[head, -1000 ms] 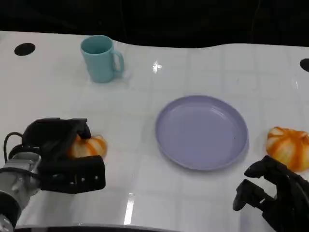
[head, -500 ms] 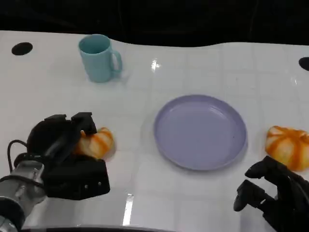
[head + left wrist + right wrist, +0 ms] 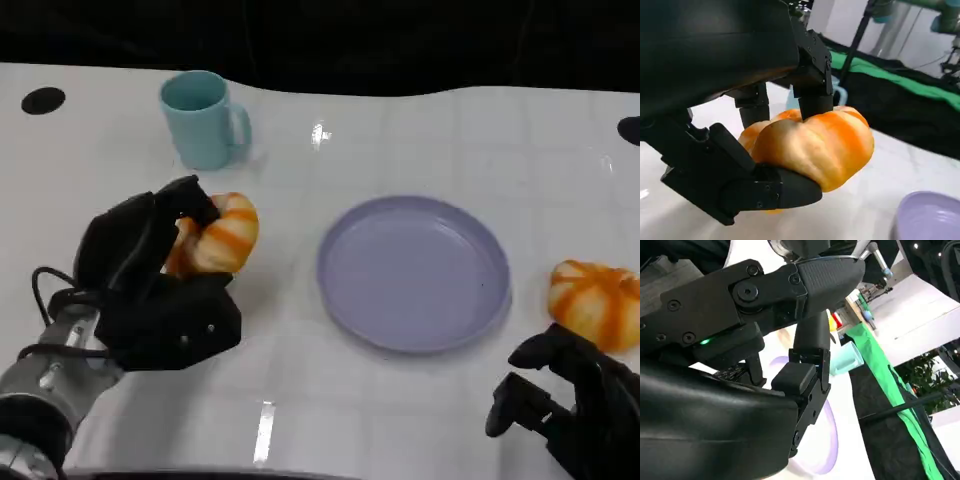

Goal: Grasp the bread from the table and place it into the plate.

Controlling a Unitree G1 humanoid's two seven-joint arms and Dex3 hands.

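My left hand [image 3: 150, 285] grips an orange-striped bread roll [image 3: 218, 236] and holds it above the table, left of the lavender plate [image 3: 414, 272]. In the left wrist view the roll [image 3: 812, 144] sits clamped between black fingers [image 3: 810, 82], with the plate's rim [image 3: 925, 217] at the corner. A second orange-striped roll [image 3: 594, 303] lies on the table right of the plate. My right hand [image 3: 565, 405] hovers near the front edge just in front of that roll, fingers curled and holding nothing. The right wrist view shows its fingers [image 3: 807, 370] and part of the plate [image 3: 826, 440].
A light blue mug [image 3: 204, 120] stands at the back left, also seen as the mug [image 3: 849, 360] in the right wrist view. Black round holes [image 3: 43, 100] mark the table's far corners. The white table [image 3: 330, 400] ends at a dark back edge.
My left hand has lifted the roll off the table and carried it up and to the right, toward the plate. The right hand has stayed put.
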